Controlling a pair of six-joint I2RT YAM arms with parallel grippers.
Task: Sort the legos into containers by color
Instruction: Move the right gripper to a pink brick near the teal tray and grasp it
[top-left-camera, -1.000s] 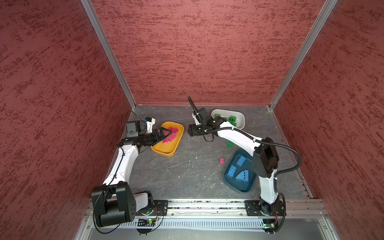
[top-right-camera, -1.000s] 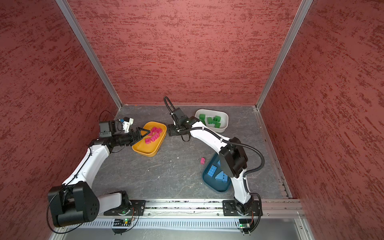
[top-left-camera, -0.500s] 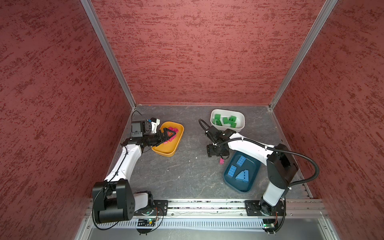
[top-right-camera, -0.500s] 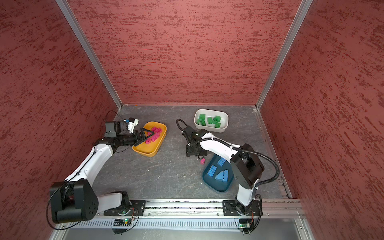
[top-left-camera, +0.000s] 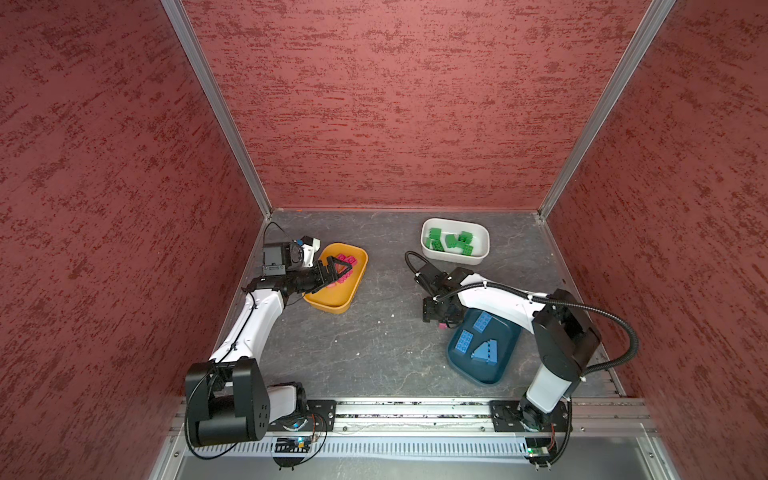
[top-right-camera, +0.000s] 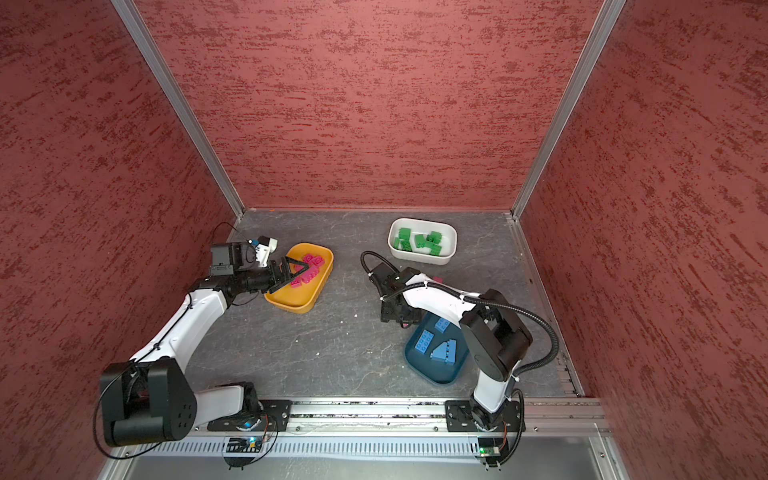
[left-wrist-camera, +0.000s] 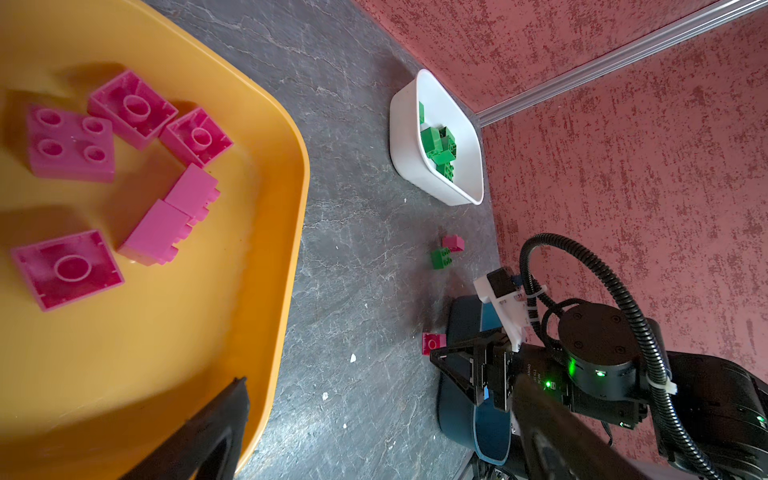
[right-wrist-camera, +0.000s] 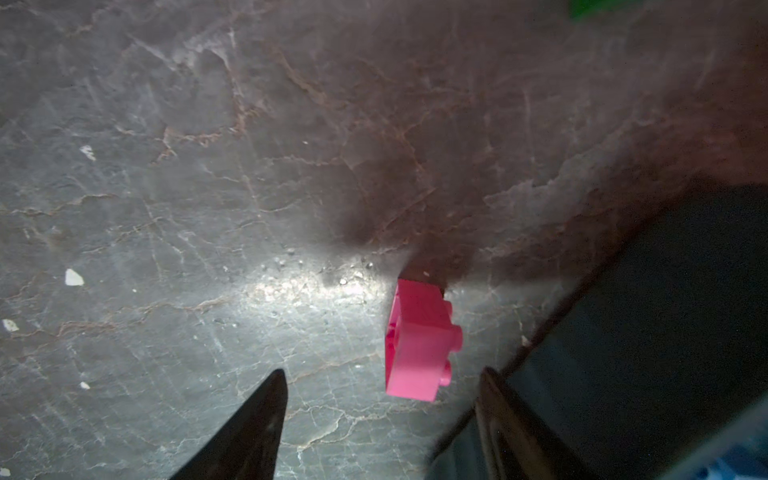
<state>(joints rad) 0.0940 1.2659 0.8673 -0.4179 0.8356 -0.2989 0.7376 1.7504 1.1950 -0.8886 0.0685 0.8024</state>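
Several pink legos (top-left-camera: 347, 261) lie in the yellow-orange container (top-left-camera: 332, 308). My left gripper (top-left-camera: 338, 270) hovers open over them and holds nothing. Green legos (top-left-camera: 451, 241) fill the white container (top-left-camera: 457, 261). Three blue legos (top-left-camera: 463, 340), one of them sloped, lie in the dark teal container (top-left-camera: 484, 376). My right gripper (right-wrist-camera: 383, 374) is open and points down at a single pink lego (right-wrist-camera: 417, 345) on the floor. That lego lies on its side just beyond the fingertips, beside the teal container's rim (right-wrist-camera: 665, 311). The same lego (top-left-camera: 443, 327) peeks out under the gripper in a top view.
In the left wrist view a loose green brick (left-wrist-camera: 440, 258) and a loose pink brick (left-wrist-camera: 453, 243) lie on the grey floor between the white and teal containers. My right arm hides the green one in both top views. Red walls close in three sides.
My right arm swung from beside the white container toward the near side, down to the pink lego by the teal container. My left gripper stayed open over the yellow-orange container, shifting slightly.
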